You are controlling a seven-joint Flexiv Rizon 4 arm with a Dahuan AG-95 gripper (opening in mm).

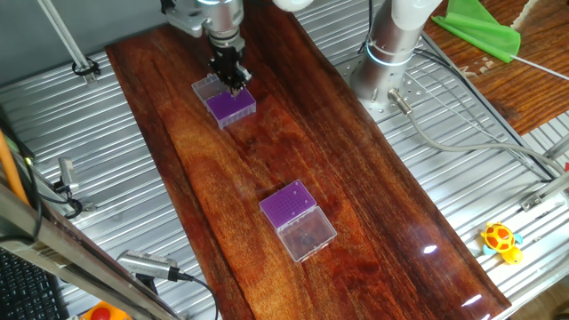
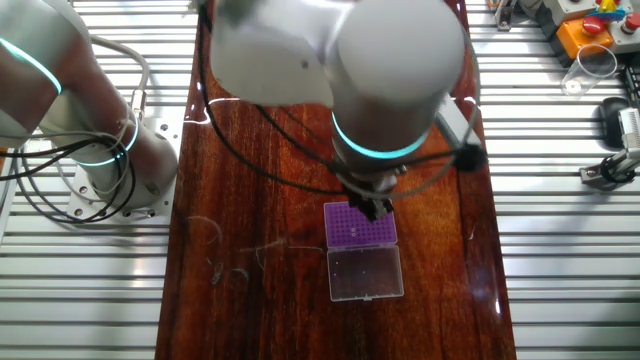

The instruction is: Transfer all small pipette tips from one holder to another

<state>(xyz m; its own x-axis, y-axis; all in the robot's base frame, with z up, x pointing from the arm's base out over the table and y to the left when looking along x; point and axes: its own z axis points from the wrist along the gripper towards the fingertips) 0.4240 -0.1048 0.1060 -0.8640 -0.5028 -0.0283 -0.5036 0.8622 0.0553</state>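
- One fixed view: my gripper [image 1: 235, 83] has its fingers drawn close together, tips down at the far holder [image 1: 225, 100] and its purple insert; I can't tell whether they pinch a tip. The near holder [image 1: 298, 220] lies well apart from it on the wooden board [image 1: 356, 178].
- The other fixed view: the gripper [image 2: 376, 207] sits at the top edge of a holder's purple insert [image 2: 360, 227], whose clear lid [image 2: 366, 273] lies open just beside it. The small pipette tips are too small for me to see.

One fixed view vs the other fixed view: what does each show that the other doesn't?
Only the first: a second tip holder nearer the camera, lid open, clear of the arm, plus a yellow toy on the metal table.

Only the second: the orange button box at the far corner; the arm's body hides that second holder.

Both: the hand low over the purple insert of the holder on the wooden board. Neither view shows whether its fingers are closed.
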